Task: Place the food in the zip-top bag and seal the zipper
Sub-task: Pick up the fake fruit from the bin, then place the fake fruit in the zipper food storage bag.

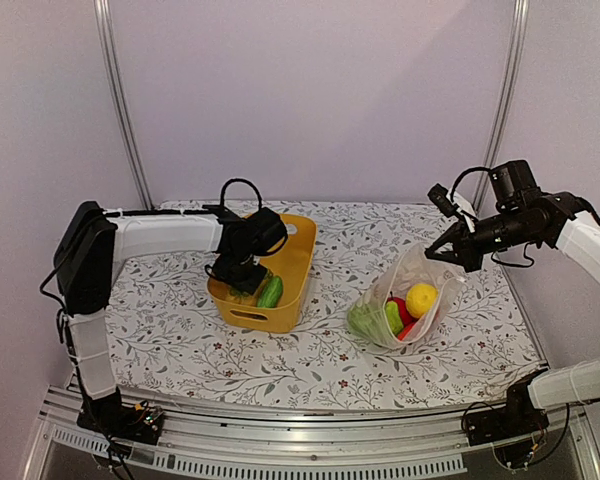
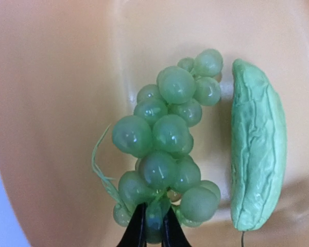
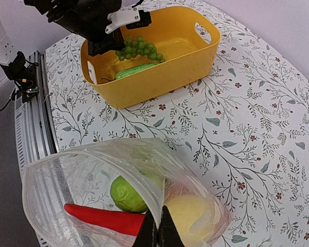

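My left gripper (image 2: 153, 229) is down in the yellow basket (image 1: 298, 262), shut on a bunch of green toy grapes (image 2: 167, 139). A green toy cucumber (image 2: 258, 146) lies beside the grapes; it shows in the top view (image 1: 271, 291) and the right wrist view (image 3: 135, 71). My right gripper (image 3: 158, 232) is shut on the upper rim of the clear zip-top bag (image 1: 410, 290) and holds its mouth open (image 3: 92, 170). Inside the bag lie a yellow lemon (image 1: 421, 299), a green lime (image 3: 127, 194), a red chilli (image 3: 103, 217) and other green food (image 1: 364, 320).
The basket stands on the floral tablecloth (image 1: 320, 360) left of centre, with the bag about a hand's width to its right. The left arm's body (image 3: 87, 20) hangs over the basket's left side. The table's metal rail (image 1: 280, 455) runs along the front.
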Available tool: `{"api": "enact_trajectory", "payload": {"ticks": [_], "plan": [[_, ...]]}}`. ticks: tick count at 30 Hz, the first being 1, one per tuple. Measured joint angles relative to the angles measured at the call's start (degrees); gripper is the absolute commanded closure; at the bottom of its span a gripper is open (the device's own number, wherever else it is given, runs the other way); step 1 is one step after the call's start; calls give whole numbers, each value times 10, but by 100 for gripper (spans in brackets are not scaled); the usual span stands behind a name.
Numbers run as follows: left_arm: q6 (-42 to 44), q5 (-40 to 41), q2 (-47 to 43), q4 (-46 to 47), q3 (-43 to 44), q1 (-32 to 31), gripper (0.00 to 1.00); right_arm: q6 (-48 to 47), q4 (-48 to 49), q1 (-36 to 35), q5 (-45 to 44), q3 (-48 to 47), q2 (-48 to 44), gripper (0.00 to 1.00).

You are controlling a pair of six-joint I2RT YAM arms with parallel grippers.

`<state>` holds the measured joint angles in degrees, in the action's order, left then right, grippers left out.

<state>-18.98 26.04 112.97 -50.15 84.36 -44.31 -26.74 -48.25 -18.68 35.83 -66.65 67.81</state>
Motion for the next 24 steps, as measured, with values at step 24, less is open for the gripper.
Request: {"api": "enact_trajectory", "payload": {"ticks": [24], "plan": [[79,-14,-203,34,152,-122,100,23,-4,1,-61,-101,69,100]]}}
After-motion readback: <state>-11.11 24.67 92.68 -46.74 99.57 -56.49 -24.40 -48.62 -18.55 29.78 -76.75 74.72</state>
